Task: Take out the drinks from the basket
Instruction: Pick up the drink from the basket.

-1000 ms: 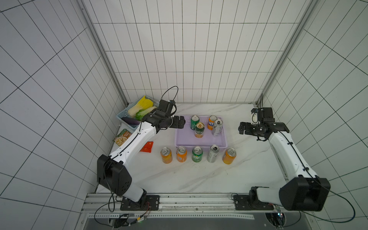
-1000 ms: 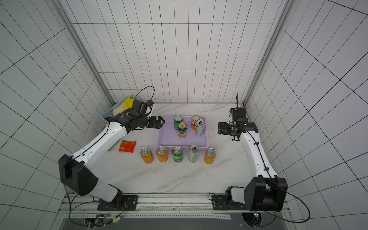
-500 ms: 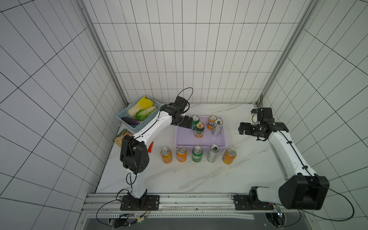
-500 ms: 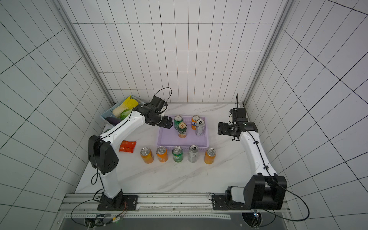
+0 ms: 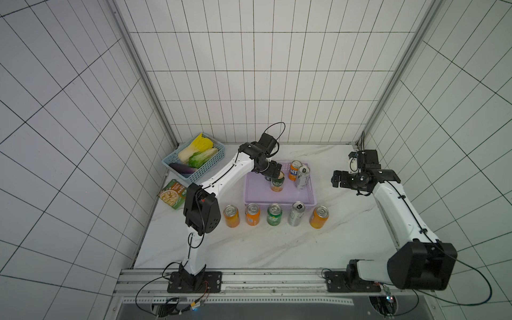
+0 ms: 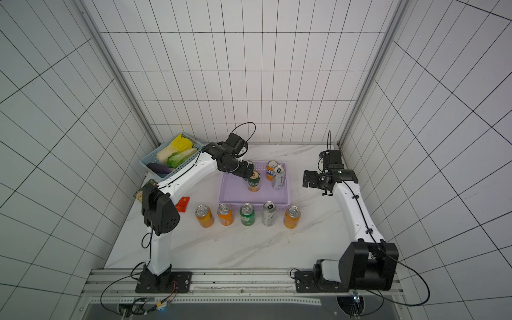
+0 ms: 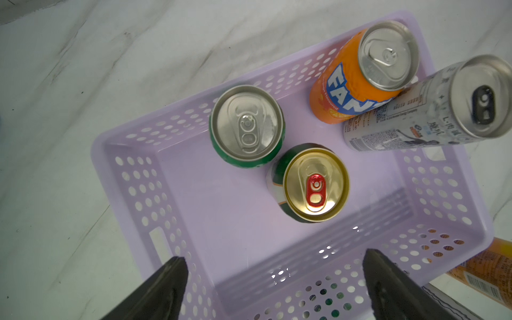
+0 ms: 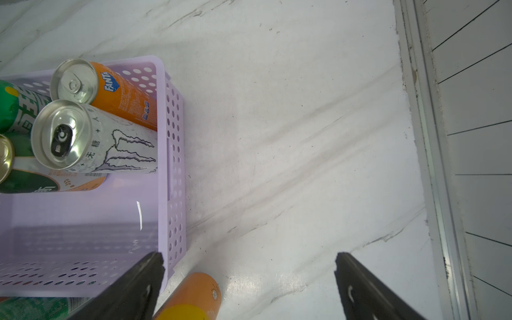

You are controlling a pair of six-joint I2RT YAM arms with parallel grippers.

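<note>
Four drinks stand in the shallow lilac perforated plastic basket [image 5: 263, 195]. There's a gold-topped green can [image 5: 277, 181], with a silver-topped green can [image 7: 247, 126] just beside it. An orange can [image 5: 294, 171] and a slim silver-white can [image 5: 302, 177] stand side by side at the far right corner. A row of five cans [image 5: 274, 214] lines the white marble table [image 5: 249, 249] just in front of the basket. The left gripper [image 7: 274, 256] hovers over the basket, jaws wide, empty. The right gripper [image 8: 249, 255] hangs over the table right of the basket, jaws spread, holding nothing.
</note>
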